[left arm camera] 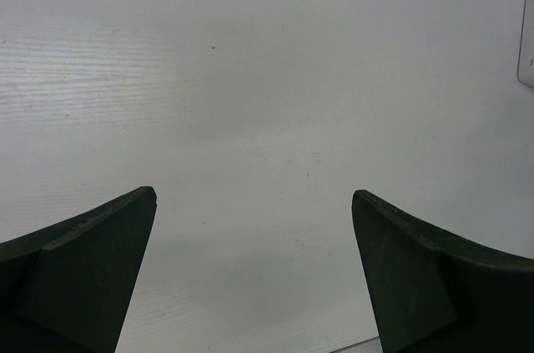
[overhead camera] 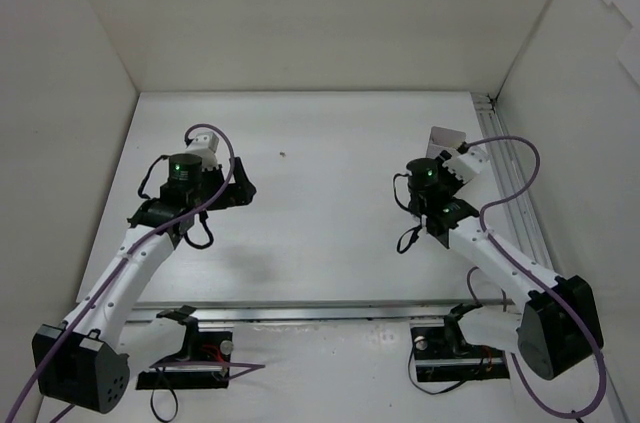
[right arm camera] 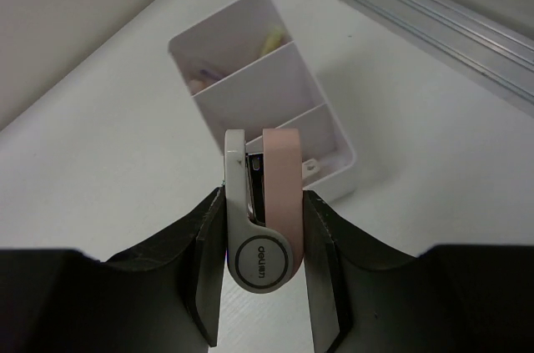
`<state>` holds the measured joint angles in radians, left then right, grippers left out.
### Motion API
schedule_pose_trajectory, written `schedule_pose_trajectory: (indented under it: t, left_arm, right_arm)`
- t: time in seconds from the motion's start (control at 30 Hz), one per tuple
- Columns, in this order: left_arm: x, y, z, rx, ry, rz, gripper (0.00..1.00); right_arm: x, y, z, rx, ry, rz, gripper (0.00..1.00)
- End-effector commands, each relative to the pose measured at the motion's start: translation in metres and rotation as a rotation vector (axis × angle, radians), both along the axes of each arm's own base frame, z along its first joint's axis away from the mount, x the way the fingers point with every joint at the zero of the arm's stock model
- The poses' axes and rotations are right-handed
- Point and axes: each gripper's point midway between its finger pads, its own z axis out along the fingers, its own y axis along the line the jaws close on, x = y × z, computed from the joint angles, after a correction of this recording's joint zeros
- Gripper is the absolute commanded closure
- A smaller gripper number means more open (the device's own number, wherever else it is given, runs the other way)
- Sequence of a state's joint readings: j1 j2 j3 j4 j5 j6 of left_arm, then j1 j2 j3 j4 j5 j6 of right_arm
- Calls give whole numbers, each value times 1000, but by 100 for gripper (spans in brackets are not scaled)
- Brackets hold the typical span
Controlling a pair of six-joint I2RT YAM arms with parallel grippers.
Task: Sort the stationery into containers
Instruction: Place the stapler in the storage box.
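My right gripper [right arm camera: 263, 196] is shut on a small pink and white stapler [right arm camera: 265, 203], held upright just in front of the white divided bin [right arm camera: 329, 86]. The bin's far compartment holds yellow-green and pink pen tips [right arm camera: 271, 40]. Its middle compartment looks empty, and a small white piece [right arm camera: 310, 167] lies in the near one. In the top view the bin [overhead camera: 447, 139] stands at the back right, just beyond my right gripper [overhead camera: 438, 157]. My left gripper [left arm camera: 254, 193] is open and empty over bare table; it also shows in the top view [overhead camera: 238, 188].
A metal rail [overhead camera: 510, 178] runs along the table's right side, close to the bin. White walls enclose the table on three sides. A white object's edge [left arm camera: 527, 36] shows at the right edge of the left wrist view.
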<state>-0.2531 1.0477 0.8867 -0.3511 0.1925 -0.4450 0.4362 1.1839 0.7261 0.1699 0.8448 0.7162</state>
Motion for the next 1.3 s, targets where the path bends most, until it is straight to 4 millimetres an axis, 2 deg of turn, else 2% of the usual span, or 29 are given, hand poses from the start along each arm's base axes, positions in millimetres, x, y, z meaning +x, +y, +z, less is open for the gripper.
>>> schedule_pose_trajectory:
  t: [0.0,0.07,0.1,0.17,0.2,0.27,0.5,0.63,0.77,0.97,1.03,1.27]
  left_arm:
    - [17,-7,32,-19,-102,-29,0]
    - [17,-7,31,-17,-100,-30,0]
    - [17,-8,31,-18,-99,-32,0]
    - [17,-7,31,-16,-98,-28,0]
    - [16,-6,31,-15,-95,-26,0]
    - [15,-5,33,-11,-101,-19,0]
    - [11,0,35,0,-102,-4,0]
    - [9,2,34,6,-100,3,0]
    - [9,3,32,11,-95,8,0]
    - [11,2,33,14,-85,4,0]
    - [11,3,32,19,-84,7,0]
    - [8,5,35,22,-99,12,0]
  right_arm:
    - [-13,-33,8,32,-95,-226,100]
    - [-11,-40,5,41,-85,-261,100]
    - [-7,-39,-1,52,-75,-269,100]
    - [3,-42,2,67,-80,-286,100]
    - [8,-40,-5,63,-57,-284,99]
    - [18,-42,-3,97,-72,-312,96]
    - [40,-32,-26,209,-59,-326,91]
    - [42,-27,-37,269,-74,-340,91]
    - [38,-30,-48,286,-86,-376,93]
    - [41,-34,-54,262,-76,-398,88]
    - [44,-34,-53,265,-76,-398,84]
    - [40,-49,-59,262,-77,-441,78]
